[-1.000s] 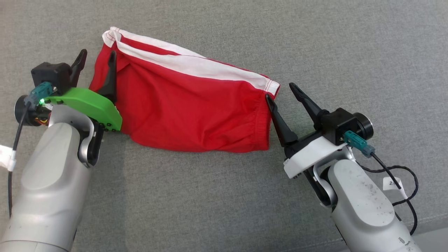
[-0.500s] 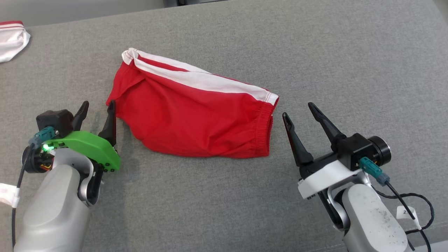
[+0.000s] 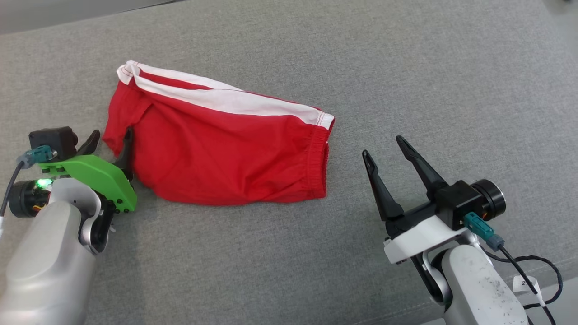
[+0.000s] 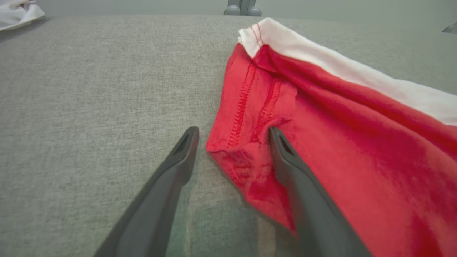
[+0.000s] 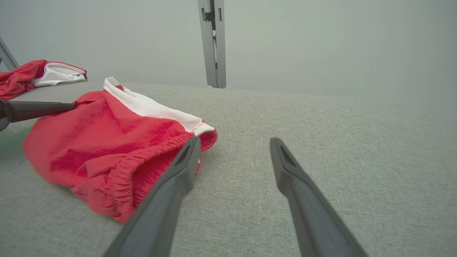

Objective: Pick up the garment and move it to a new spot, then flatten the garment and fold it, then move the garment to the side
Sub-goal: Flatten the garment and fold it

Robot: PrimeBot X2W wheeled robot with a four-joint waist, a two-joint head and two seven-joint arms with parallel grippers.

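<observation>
Red shorts (image 3: pixel 226 153): white-striped, lying on grey fabric surface (image 3: pixel 406 67), between both tools.
Left tool (image 3: pixel 113 132): spread wide, nothing gripped; fingers straddle the shorts' hem corner.
Right tool (image 3: pixel 382 145): spread wide, empty; near the shorts' elastic waistband, apart from it.

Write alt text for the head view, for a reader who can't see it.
Red shorts with a white stripe lie on a gray fabric surface. The left gripper, jaws open, is at their left edge. The right gripper, jaws open, sits clear of the elastic waistband on the right.
</observation>
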